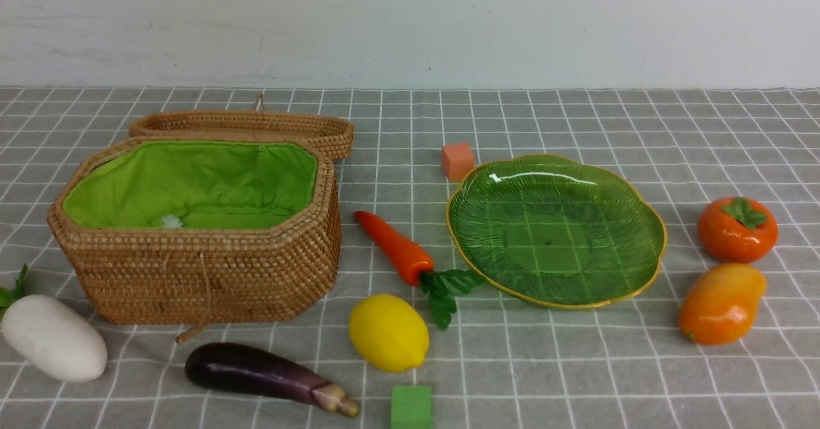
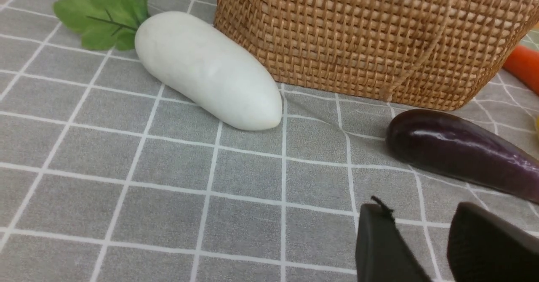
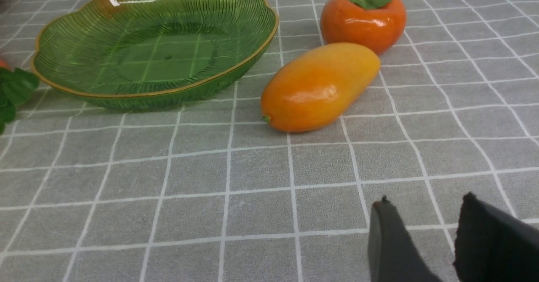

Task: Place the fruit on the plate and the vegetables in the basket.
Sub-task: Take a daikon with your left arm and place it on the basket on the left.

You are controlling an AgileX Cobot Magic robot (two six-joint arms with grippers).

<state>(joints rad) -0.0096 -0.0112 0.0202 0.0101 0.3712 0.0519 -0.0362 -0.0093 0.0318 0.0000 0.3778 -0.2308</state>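
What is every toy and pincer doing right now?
basket: lid open
plate: empty
lemon: off plate
mango: off plate
persimmon: off plate, upright
radish: outside basket
eggplant: outside basket
carrot: outside basket
left pincer: open, empty
right pincer: open, empty

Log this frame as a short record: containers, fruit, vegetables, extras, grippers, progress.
basket: lid open, no vegetables inside
plate: empty
fruit: lemon, mango, persimmon, all on the cloth
vegetables: radish, eggplant, carrot, all outside the basket
extras: orange cube, green cube
left gripper: jaws apart, empty
right gripper: jaws apart, empty
progress: nothing sorted yet
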